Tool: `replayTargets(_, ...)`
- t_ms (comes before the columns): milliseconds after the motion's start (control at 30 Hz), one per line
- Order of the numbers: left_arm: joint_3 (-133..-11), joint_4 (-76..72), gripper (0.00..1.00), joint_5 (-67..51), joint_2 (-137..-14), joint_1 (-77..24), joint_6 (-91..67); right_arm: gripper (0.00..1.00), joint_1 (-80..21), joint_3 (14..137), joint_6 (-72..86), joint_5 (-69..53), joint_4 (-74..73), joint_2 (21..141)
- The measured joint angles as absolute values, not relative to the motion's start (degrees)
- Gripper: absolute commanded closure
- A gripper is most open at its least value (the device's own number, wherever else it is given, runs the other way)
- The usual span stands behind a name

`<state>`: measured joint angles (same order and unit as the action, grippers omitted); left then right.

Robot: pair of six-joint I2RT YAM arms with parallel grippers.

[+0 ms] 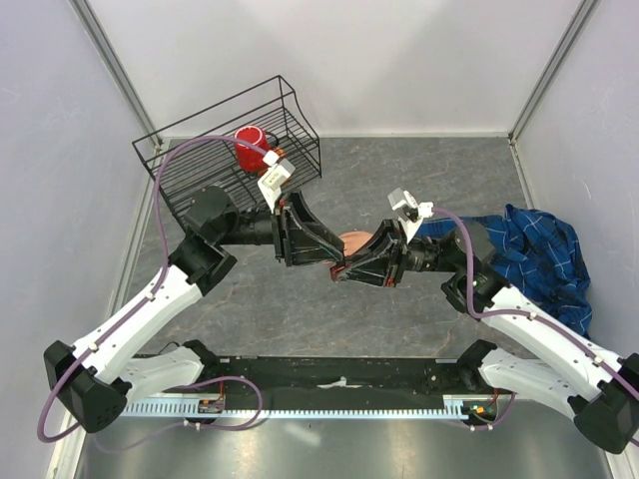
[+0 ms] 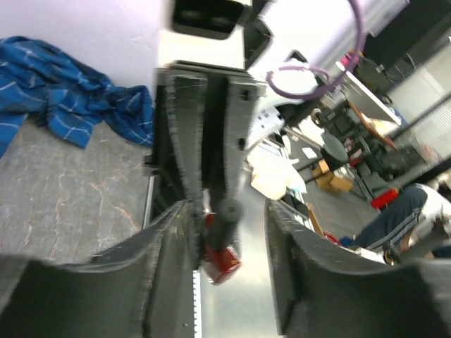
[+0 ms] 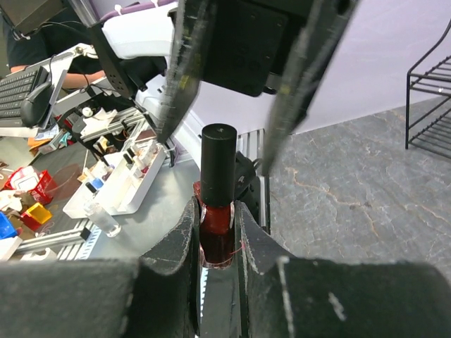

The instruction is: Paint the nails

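Right gripper (image 3: 217,222): clamped on the red polish bottle (image 3: 215,229).
Left gripper (image 2: 229,208): closing, the black cap (image 3: 217,165) flanked (not yet touched, it seems), its long axis pointed into the jaws.
Nails: on the peach fake hand (image 1: 351,239), partly hidden between the arms; none discernible.

A black wire basket (image 1: 175,178) sits on the grey table (image 1: 399,170) at about 11 o'clock. A red mug (image 1: 250,148) is inside it. A blue checked cloth (image 1: 539,249) lies in a heap at 3 o'clock, by the wall. Near the middle is a small red polish bottle (image 3: 217,215) with its long black cap (image 3: 218,162) on. Past the table at 6 o'clock there is a messy desk with a keyboard (image 3: 21,88).
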<state>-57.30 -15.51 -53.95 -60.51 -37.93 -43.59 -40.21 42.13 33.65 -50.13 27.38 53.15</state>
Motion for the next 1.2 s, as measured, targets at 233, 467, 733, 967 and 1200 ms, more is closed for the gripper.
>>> replayTargets(233, -57.56, -17.17, 0.58, -56.77, -62.67, -37.95, -43.97, 1.0, -40.1, 43.24, 32.56, -49.43, 25.12, 54.61)
replayTargets(467, -59.75, -12.6, 0.98, -55.88, -63.75, -37.5, -40.36, 1.0, -39.99, 45.06, 32.08, -46.92, 22.65, 55.27)
replayTargets(733, -73.47, 15.11, 0.98, -17.37, -63.29, -46.09, -27.22, 1.0, -52.9, 55.77, 16.32, -9.41, 3.29, 56.4)
replayTargets(967, -82.28, 25.41, 0.68, 2.72, -68.14, -52.75, -24.75, 1.0, -65.41, 59.75, 6.31, 24.03, -0.03, 60.07)
replayTargets(1200, -73.89, 20.58, 0.25, -6.17, -65.58, -49.25, -25.58, 1.0, -62.54, 52.73, 3.42, 10.57, 0.14, 56.9)
